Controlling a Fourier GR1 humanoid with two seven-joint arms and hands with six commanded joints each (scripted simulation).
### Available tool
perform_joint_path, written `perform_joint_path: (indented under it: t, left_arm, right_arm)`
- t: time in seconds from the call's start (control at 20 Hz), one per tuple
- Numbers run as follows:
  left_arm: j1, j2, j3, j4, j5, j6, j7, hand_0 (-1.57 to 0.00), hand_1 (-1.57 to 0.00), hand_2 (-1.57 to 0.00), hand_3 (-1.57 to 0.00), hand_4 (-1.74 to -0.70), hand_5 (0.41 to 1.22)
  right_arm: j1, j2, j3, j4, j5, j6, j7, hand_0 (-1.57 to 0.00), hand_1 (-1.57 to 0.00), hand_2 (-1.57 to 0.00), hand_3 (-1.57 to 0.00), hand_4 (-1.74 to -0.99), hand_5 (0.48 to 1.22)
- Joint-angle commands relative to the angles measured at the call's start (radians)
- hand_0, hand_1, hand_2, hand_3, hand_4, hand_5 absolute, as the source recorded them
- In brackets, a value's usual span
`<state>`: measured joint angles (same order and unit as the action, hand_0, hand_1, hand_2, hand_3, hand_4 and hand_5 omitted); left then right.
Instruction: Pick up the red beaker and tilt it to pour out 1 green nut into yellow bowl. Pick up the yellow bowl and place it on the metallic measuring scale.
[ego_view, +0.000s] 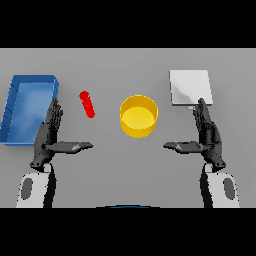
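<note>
Left hand (48, 137): open, fingers straight, thumb pointing inward, holding nothing. Red beaker (87, 104): just ahead and inward of left hand, apart from it, upright on table. Blue tray (15, 107): outward, beside left fingertips. Right hand (207, 137): open, empty. Yellow bowl (139, 116): between both hands, ahead. Metallic scale (190, 87): ahead of right fingertips.
</note>
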<state>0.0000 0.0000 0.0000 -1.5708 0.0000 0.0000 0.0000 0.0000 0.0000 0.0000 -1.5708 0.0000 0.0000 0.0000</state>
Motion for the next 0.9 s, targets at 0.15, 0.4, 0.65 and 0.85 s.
perform_joint_path:
  t: [0.15,0.4,0.65,0.85]
  left_arm:
    - [-0.016,0.002,0.005,0.013,0.001,0.003,0.006,0.0,0.0,0.0,0.0,-1.09,0.623]
    - [0.068,0.028,-0.071,-0.076,-0.112,0.018,-0.042,0.0,0.0,0.0,0.0,-1.09,0.618]
    - [0.073,0.027,-0.105,-0.091,-0.166,0.032,0.03,0.0,0.0,0.0,0.0,-1.09,0.613]
    - [-0.004,0.023,-0.103,-0.008,-0.196,0.049,0.012,0.0,0.0,0.0,0.0,-1.11,0.623]
  right_arm:
    - [0.007,-0.005,-0.003,-0.005,-0.005,0.004,-0.003,0.0,0.0,0.0,0.0,-1.128,0.66]
    - [0.09,-0.06,0.102,-0.084,0.215,-0.04,-0.151,0.0,0.0,0.0,0.0,-1.127,0.664]
    - [0.122,-0.058,0.129,-0.132,0.256,-0.052,-0.138,0.0,0.0,0.0,0.0,-1.12,0.66]
    - [0.13,-0.058,0.131,-0.149,0.257,-0.05,-0.111,0.0,0.0,0.0,0.0,-1.13,0.65]
